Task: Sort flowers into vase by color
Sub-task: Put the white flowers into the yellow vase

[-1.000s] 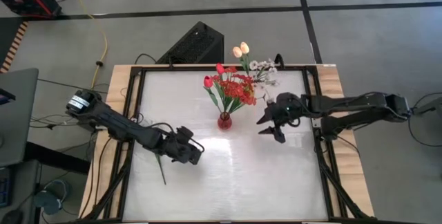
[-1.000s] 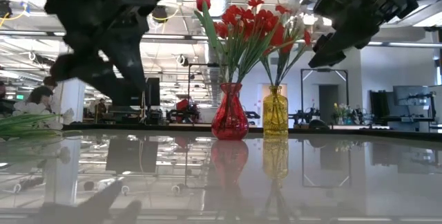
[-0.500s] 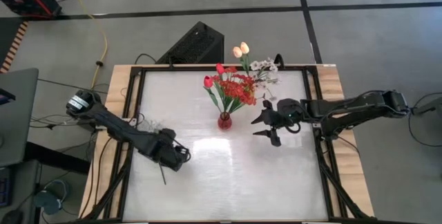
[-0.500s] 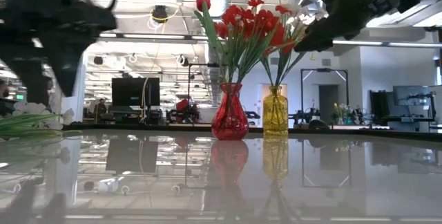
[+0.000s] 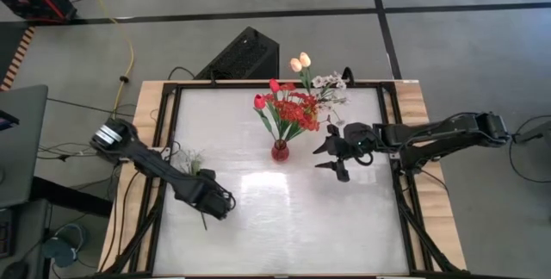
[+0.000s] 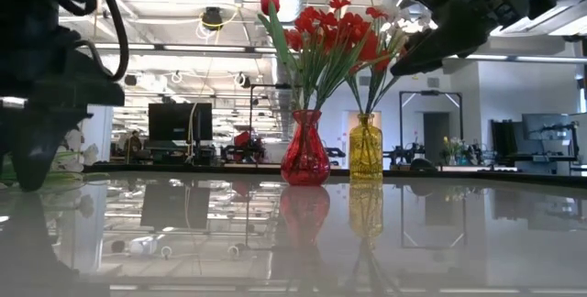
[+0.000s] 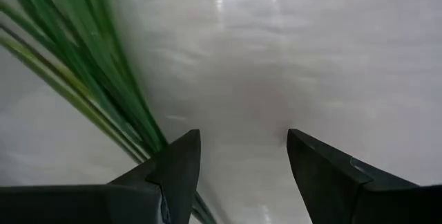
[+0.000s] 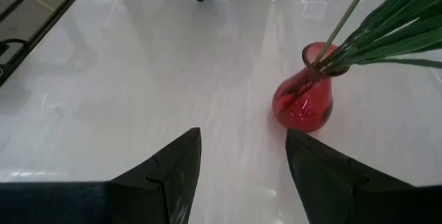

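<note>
A sprig of white blossoms [image 5: 190, 159] lies flat on the table at the left, its green stem [image 5: 203, 220] running toward the near edge. My left gripper [image 5: 214, 205] points down over that stem, open. In the left wrist view the green stems [image 7: 103, 92] run past one finger [image 7: 181, 165], outside the gap. A red vase [image 5: 280, 150] holds the red flowers [image 5: 293, 111]. Behind it, a yellow vase [image 6: 365, 150] holds pale tulips [image 5: 300, 61] and white sprigs [image 5: 331, 85]. My right gripper [image 5: 329, 163] hovers open to the right of the red vase [image 8: 304, 103].
A black box [image 5: 242, 55] sits on the floor beyond the table's far edge. A wooden frame [image 5: 417, 98] with dark rails borders the white table top. There is bare table in the near middle and near right [image 5: 327, 227].
My left gripper has moved toward the table's left edge and down, and tipped from slanting to pointing straight down over the lying sprig's stem; its fingers stay open. My right gripper has rolled slightly in place beside the red vase.
</note>
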Available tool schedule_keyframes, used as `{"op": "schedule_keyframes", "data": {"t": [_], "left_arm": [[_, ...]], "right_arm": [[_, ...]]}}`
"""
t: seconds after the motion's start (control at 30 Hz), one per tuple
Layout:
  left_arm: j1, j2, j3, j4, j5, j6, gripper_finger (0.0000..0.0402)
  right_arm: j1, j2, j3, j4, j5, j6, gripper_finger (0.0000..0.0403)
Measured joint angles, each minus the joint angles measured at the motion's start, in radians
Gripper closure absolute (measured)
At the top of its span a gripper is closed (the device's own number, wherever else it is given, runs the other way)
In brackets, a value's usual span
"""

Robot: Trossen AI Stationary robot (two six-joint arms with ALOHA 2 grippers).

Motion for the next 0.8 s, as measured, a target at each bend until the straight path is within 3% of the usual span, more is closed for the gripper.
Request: {"op": "schedule_keyframes", "data": {"t": [0.27, 0.5, 0.63, 0.8], "left_arm": [[0.000, -0.014, 0.030, 0.008, 0.015, 0.071, 0.0196], [-0.001, -0.054, 0.062, -0.178, 0.124, 0.022, 0.0196], [-0.002, -0.054, 0.014, -0.095, 0.193, 0.028, 0.0196], [-0.001, -0.054, -0.062, 0.015, 0.150, 0.035, 0.0198]], "right_arm": [[0.000, 0.000, 0.000, -0.005, 0.000, -0.001, 0.0163], [0.000, 0.000, 0.000, -0.002, 0.000, -0.013, 0.0163], [0.007, 0.000, 0.000, -0.053, 0.000, 0.007, 0.0163], [0.028, 0.000, 0.000, -0.121, -0.001, 0.011, 0.0163]]}}
